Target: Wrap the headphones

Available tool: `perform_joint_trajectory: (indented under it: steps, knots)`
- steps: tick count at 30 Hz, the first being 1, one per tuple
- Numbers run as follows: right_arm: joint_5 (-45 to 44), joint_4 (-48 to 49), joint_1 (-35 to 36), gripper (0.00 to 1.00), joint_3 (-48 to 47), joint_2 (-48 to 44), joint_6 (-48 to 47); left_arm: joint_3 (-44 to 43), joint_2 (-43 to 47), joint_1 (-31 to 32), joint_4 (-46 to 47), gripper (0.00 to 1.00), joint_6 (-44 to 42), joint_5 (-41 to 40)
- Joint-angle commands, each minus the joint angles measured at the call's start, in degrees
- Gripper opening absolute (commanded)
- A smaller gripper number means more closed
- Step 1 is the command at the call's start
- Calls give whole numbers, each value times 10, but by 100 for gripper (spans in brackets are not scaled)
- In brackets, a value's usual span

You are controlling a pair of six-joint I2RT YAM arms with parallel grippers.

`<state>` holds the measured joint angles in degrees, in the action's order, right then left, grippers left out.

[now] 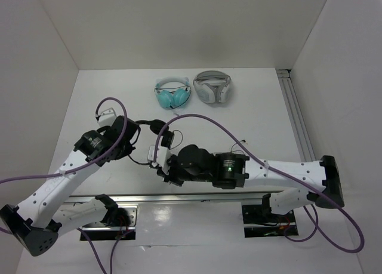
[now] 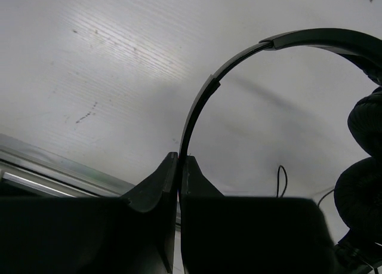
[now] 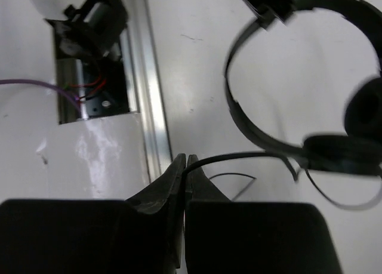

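The white table (image 1: 250, 137) carries everything, and the left arm (image 1: 65, 172) and right arm (image 1: 286, 169) both reach in over its middle, their wrists close together. The black headphones (image 2: 197, 101) sit between the two tools. The headband rises straight out of the left tool's tips and curves off to that tool's right, and the round earpads (image 2: 365, 123) hang at the far right of the left wrist view. Well beyond both tools, towards the far wall, the teal headphones (image 1: 172, 95) and the white-grey headphones (image 1: 213, 88) lie just beside each other on the table, apart from the arms. The left tool (image 2: 179, 159) is closed, its two fingers pinching the thin headband edge-on, with the table's bare surface behind. The right tool (image 3: 185, 159) is also closed and grips the cable (image 3: 239, 156). This thin black line leaves the fingertips and runs to the tool's right, towards the blurred earpad. An aluminium rail (image 3: 146, 101) passes just to the left of the right tool's tips. A further loop of the cable lies on the table close beyond the same tips.
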<state>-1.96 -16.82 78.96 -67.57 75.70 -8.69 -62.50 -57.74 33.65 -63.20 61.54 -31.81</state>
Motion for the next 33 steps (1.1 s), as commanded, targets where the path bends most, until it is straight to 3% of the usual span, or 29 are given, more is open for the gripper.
perform_joint_trajectory:
  steps: [1, 6, 8, 14, 18, 22, 23, 26, 33]
  knots:
    - [-187, -32, 26, 0, -1, -52, 33, -50, -8, -8, -28, 0, -6, -63]
    - [-368, -101, 41, 0, -54, -44, 39, -50, -21, -8, -26, 0, -51, -69]
    - [-410, -130, 41, 0, -70, -26, 39, -35, -16, -8, 10, 0, -110, -44]
    - [-592, -150, 41, 0, -85, -12, 46, -23, 16, -8, 18, 0, -173, -53]
    - [-668, -84, 41, 0, -58, -37, 6, -43, 16, -8, -14, 0, -184, -84]
    - [-728, 31, 41, 0, -38, -49, -110, -43, 22, -8, 23, 0, -243, -26]
    - [-728, 87, 41, 0, -38, -57, -133, -34, 22, -8, 34, 0, -271, -9]
    - [-697, 135, 41, 0, -32, -78, -179, -15, 22, -8, 76, 0, -322, 68]
    - [-537, 77, 41, 0, -81, -86, -200, -14, -32, 63, 116, 0, -373, 173]
